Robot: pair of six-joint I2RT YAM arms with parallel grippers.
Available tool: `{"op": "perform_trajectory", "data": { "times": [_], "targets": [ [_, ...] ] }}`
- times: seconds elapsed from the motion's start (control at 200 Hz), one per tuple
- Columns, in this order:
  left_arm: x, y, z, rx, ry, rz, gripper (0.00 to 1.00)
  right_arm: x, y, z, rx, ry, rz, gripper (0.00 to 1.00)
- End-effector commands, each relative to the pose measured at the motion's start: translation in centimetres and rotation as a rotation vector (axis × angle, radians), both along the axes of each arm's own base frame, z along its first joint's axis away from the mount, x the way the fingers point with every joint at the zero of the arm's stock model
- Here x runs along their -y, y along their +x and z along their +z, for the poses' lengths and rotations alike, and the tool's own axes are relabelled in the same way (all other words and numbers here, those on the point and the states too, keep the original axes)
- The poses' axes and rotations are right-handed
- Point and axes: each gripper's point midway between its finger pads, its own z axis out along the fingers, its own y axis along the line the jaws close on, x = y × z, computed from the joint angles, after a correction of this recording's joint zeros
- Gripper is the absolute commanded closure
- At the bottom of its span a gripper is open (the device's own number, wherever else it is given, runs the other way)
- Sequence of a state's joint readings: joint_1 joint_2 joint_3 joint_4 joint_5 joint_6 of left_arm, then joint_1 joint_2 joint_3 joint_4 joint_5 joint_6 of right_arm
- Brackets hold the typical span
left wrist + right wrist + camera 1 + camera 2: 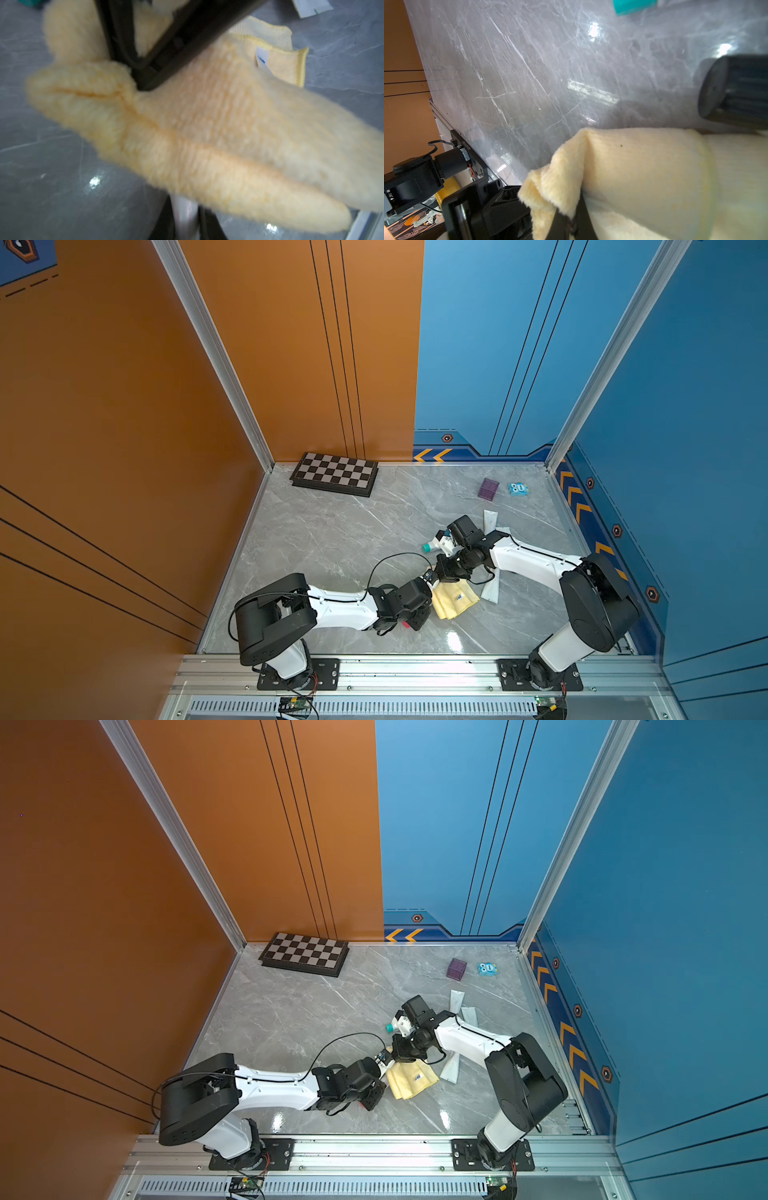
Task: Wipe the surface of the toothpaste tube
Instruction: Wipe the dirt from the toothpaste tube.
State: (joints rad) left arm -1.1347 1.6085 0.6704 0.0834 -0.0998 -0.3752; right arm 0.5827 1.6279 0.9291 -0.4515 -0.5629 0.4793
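Left wrist view: L gripper [185, 222] pinches tube [184, 206] btwn its fingers, tube mostly hidden under cloth [207, 124]. R gripper [568, 226] is clamped on cloth's edge. Top views: both meet mid-table [332, 539], cloth hanging btwn them.

Cloth [455, 599] perhaps over tube [186, 214], before chessboard [334, 475]
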Motion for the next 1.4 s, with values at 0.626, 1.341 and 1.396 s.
{"op": "perform_trajectory", "data": {
  "times": [0.626,1.341,1.396],
  "targets": [
    [-6.4,-4.1,-6.5,-0.143,0.315,-0.074,0.82,3.8,-3.4,-6.7,-0.037,-0.276,-0.002,1.00],
    [-6.3,-4.0,-6.7,-0.148,0.328,-0.075,0.82,5.3,1.1,0.9,-0.002,0.049,-0.195,1.00],
    [-6.3,-3.9,-6.7,-0.146,0.329,-0.075,0.82,4.7,0.5,0.2,-0.016,0.032,-0.166,1.00]
  ]
}}
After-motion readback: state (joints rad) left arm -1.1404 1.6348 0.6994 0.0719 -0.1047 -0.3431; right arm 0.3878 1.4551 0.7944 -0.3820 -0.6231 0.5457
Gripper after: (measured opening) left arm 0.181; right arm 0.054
